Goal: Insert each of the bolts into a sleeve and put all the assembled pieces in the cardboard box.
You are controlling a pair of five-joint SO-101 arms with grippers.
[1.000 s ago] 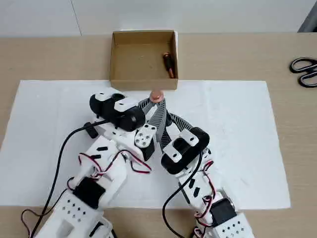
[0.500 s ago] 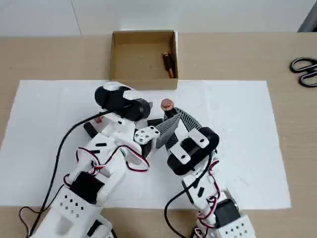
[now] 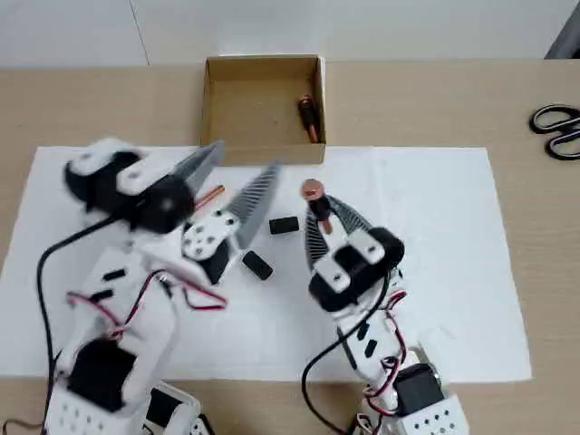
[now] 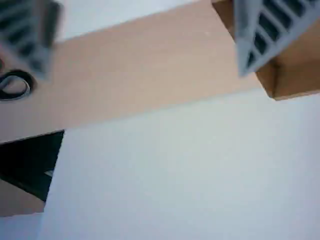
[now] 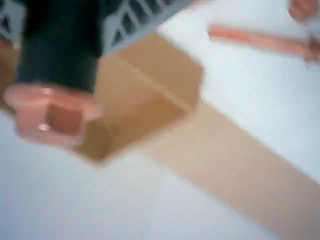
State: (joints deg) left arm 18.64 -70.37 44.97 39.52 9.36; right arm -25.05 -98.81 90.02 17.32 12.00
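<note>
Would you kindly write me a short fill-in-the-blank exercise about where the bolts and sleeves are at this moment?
The brown cardboard box holds ___ assembled piece. The right claw is shut on a copper bolt seated in a black ___. Exactly ___ loose black sleeves lie on the white paper sheet. The left claw is ___.
Missing words: one; sleeve; three; open.

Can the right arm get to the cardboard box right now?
Probably yes: the right gripper, shut on the sleeved bolt, sits just short of the open cardboard box, and the left gripper is off to one side.
</note>
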